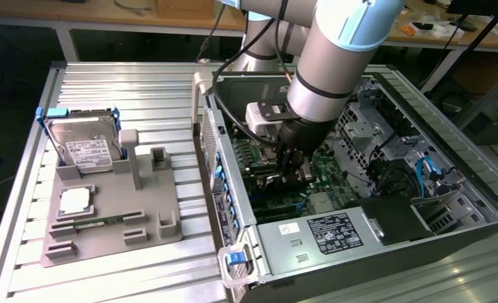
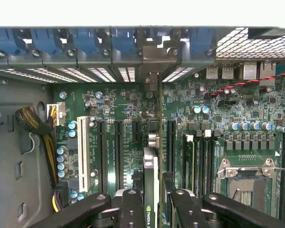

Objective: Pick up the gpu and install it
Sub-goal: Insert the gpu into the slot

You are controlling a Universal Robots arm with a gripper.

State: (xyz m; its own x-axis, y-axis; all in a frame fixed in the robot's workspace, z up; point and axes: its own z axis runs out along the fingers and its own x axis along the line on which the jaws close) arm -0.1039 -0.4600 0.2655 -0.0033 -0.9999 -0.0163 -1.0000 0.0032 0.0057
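The matte black gripper (image 2: 155,199) clamps the thin, flat gpu (image 2: 151,166), standing on edge over the green motherboard (image 2: 133,102).

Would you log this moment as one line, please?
gripper: shut on gpu | gpu: edge-on over motherboard, inside computer case | seating: unclear

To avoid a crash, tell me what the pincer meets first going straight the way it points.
The pincer points at the motherboard, with the gpu clamped edge-on. The card reaches ahead, so its far edge would probably touch the board among the black slots first; depth is hard to judge.
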